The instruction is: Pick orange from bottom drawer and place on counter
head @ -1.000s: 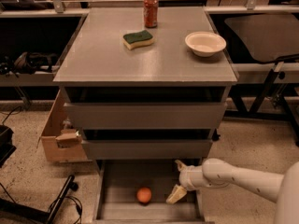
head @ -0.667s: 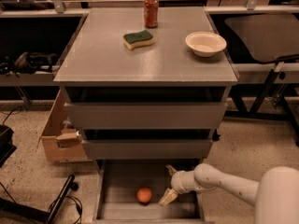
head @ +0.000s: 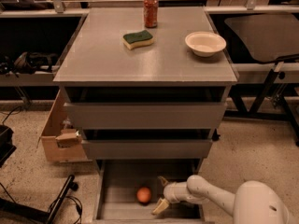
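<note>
The pincer [head: 161, 193], fingers apart, sat in the drawer [head: 121, 181] below the worktop's [head: 107, 55] front edge. The orange [head: 144, 195] lay just ahead of the gap, not touching.

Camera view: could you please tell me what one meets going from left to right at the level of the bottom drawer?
Cardboard box → orange → gripper, open, inside the bottom drawer just right of the orange.
</note>
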